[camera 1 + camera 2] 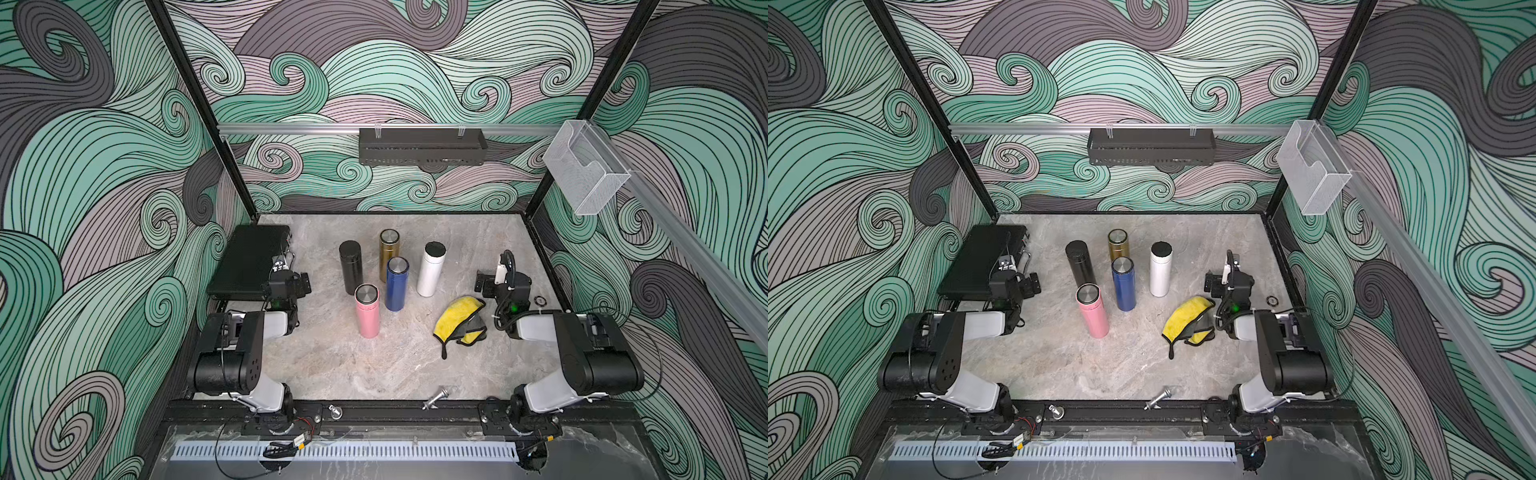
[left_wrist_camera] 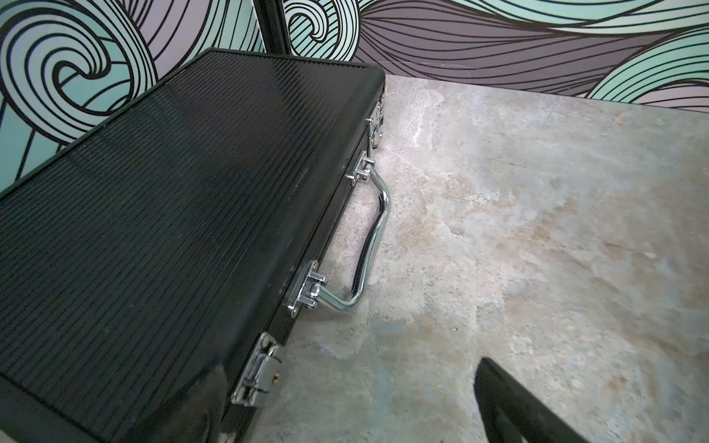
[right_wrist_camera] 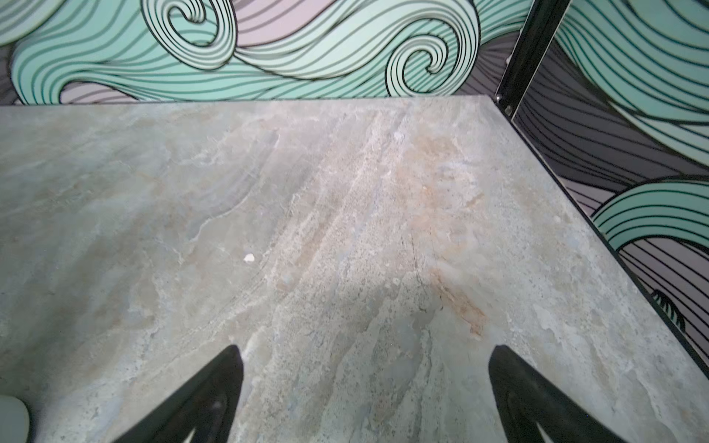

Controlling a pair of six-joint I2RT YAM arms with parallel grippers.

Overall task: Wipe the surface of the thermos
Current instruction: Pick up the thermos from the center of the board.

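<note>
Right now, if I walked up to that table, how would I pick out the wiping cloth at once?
Look at the grey stone-look table and find the white thermos, the rightmost of the standing bottles. Nearer the robot than it, beside the right arm, lies the cloth. It alone is soft and crumpled, bright yellow with grey, while its neighbours are hard upright cylinders.

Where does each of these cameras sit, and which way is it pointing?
Top views: high over the near edge, looking down at the table, five thermoses and the cloth; left arm and right arm show.
Left wrist: rides its arm, facing the black case; one jaw tip shows.
Right wrist: rides its arm, facing tabletop and the far corner; both open jaws show.
Shared: both top views show that case too.
</note>
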